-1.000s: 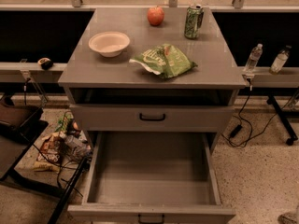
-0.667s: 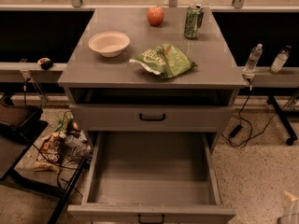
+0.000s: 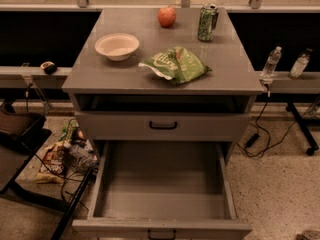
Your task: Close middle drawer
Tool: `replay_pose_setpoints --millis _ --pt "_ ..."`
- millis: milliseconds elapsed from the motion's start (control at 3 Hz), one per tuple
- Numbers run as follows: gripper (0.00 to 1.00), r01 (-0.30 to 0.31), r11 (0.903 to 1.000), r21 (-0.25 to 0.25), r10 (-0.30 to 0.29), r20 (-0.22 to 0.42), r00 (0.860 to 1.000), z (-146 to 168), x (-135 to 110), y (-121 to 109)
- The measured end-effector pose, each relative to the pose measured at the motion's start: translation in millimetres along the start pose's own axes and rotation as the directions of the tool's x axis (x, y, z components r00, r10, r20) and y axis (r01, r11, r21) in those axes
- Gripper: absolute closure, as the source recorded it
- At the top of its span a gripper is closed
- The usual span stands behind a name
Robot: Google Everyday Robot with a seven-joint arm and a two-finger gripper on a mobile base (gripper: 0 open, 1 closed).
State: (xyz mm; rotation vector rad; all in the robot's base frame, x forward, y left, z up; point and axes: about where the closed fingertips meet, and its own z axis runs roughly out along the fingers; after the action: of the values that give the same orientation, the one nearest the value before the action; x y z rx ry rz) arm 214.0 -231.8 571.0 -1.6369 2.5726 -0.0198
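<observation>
The middle drawer is a grey metal deep box, pulled far out of the cabinet and empty. Its flat front lies along the bottom edge of the view, with a small black loop handle at its centre. Only a small grey part of my gripper shows at the lower right corner, over the floor. It is to the right of the drawer front and apart from it.
A closed drawer with a black handle sits above the open one. The cabinet top carries a white bowl, a green chip bag, an apple and a green can. Cables and litter lie on the floor at left.
The gripper part at the lower right corner has dropped closer to the bottom edge of the view. The drawer and the things on the cabinet have not moved.
</observation>
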Motion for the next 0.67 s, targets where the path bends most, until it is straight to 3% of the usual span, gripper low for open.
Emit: replay_pose_setpoints --millis 333,667 --pt "0.46 0.066 0.9977 0.015 -0.067 0.087 0.994 63.0 -39.3 -2.6" --pt "0.69 0.106 0.9938 0.033 -0.11 0.153 0.982 87.4 -71.8 -16.2"
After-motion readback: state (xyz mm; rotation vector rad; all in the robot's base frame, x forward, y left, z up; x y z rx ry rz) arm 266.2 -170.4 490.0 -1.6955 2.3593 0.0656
